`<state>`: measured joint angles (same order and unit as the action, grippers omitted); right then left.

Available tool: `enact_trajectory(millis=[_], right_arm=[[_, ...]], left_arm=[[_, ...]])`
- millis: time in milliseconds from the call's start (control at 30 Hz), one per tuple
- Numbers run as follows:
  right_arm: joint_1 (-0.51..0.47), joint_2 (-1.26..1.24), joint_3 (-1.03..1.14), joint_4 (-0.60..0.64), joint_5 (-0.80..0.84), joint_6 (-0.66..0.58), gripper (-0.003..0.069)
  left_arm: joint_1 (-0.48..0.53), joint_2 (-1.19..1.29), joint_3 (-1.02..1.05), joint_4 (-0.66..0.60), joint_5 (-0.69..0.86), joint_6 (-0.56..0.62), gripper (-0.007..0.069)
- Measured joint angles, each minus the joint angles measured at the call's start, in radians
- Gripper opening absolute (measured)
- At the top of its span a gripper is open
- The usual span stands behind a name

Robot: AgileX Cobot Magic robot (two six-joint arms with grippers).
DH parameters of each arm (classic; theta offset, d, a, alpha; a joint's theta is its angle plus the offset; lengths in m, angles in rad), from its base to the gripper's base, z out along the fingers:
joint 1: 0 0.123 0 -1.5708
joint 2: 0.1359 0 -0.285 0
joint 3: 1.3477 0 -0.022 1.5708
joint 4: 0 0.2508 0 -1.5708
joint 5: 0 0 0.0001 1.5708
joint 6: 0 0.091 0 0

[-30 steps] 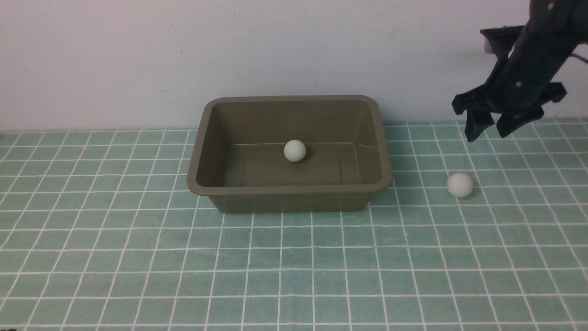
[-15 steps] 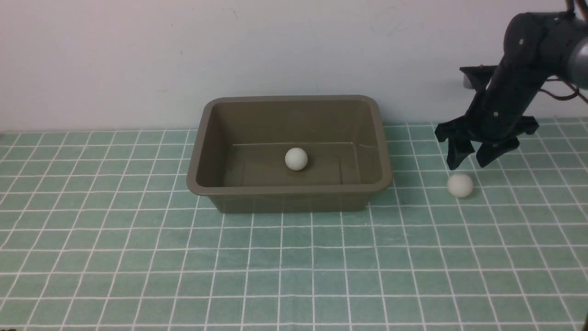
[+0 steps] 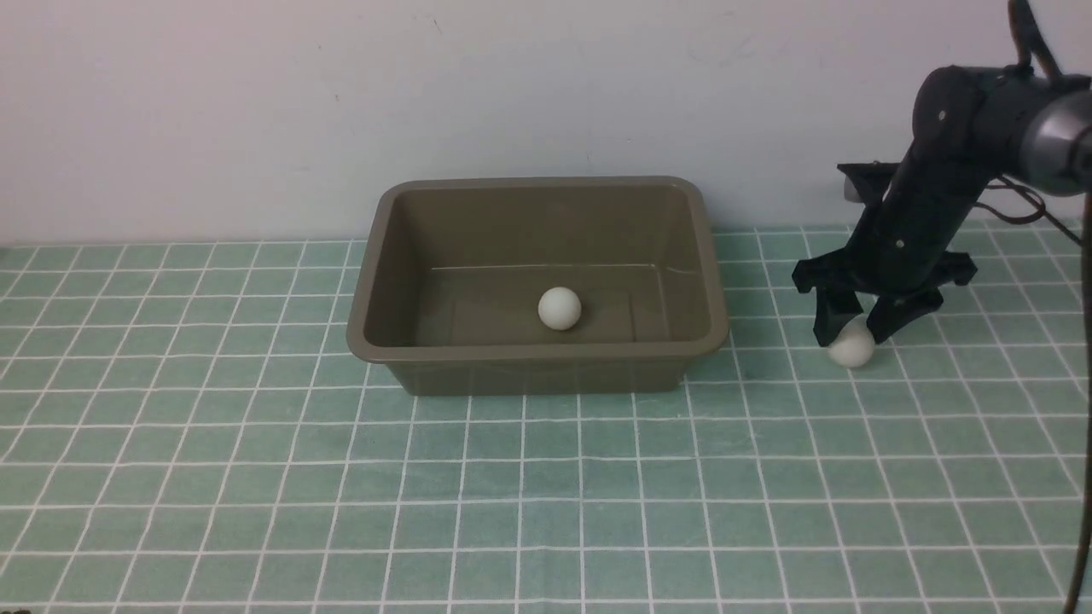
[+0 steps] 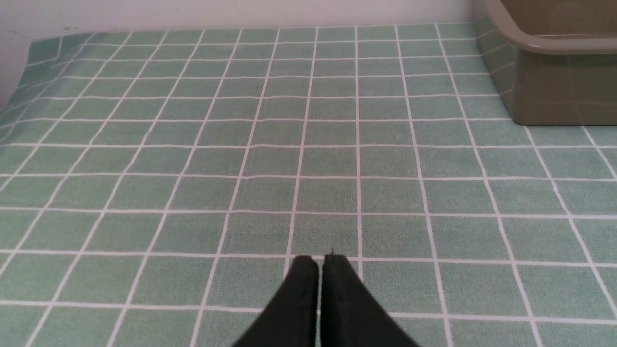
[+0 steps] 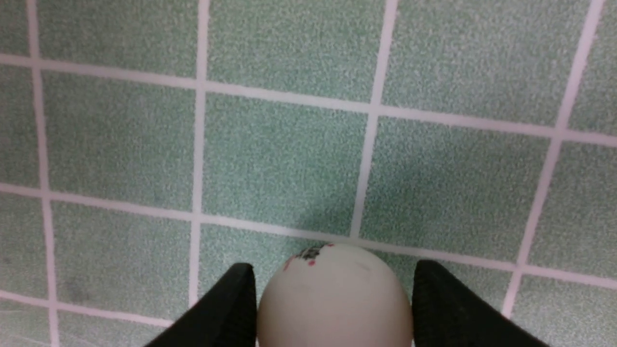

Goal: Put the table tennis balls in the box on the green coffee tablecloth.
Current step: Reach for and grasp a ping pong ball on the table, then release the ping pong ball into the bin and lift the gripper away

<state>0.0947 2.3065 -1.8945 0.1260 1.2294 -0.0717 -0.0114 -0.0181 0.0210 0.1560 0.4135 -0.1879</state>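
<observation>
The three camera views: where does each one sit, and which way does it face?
Front: between the arms, facing forward at the tub and two balls; the right arm shows.
Left wrist: on the left arm, facing the cloth and the tub's corner; dark fingers show.
Right wrist: on the right arm, facing down at one ball between dark fingers.
Front and right wrist share that ball.

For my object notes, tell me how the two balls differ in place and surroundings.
The ball in the box lies inside the box; the outer ball is on the green cloth.
The ball in the box has nothing around it; the outer ball sits between the right end effector's fingers.
Both are round and whitish.
</observation>
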Motion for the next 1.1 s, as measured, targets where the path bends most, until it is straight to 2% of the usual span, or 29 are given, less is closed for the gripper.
enact_trajectory(millis=[167, 500, 667, 833, 933, 1100], right_arm=[[0.000, 0.002, 0.000, 0.000, -0.001, 0.000, 0.0366], [0.000, 0.002, -0.042, 0.031, 0.001, 0.000, 0.0366], [0.000, 0.000, -0.174, 0.117, 0.003, 0.000, 0.0366], [0.008, -0.017, -0.336, 0.284, 0.007, 0.000, 0.0366], [0.060, -0.025, -0.426, 0.366, 0.008, -0.032, 0.0366], [0.190, -0.011, -0.441, 0.352, 0.018, -0.071, 0.0366]], left_arm=[[0.000, 0.000, 0.000, 0.000, 0.000, 0.000, -0.0004], [0.000, 0.000, 0.000, 0.000, 0.000, 0.000, -0.0004], [0.000, 0.000, 0.000, 0.000, 0.000, 0.000, -0.0004], [0.000, 0.000, 0.000, 0.000, 0.000, 0.000, -0.0004], [0.000, 0.000, 0.000, 0.000, 0.000, 0.000, -0.0004], [0.000, 0.000, 0.000, 0.000, 0.000, 0.000, -0.0004]])
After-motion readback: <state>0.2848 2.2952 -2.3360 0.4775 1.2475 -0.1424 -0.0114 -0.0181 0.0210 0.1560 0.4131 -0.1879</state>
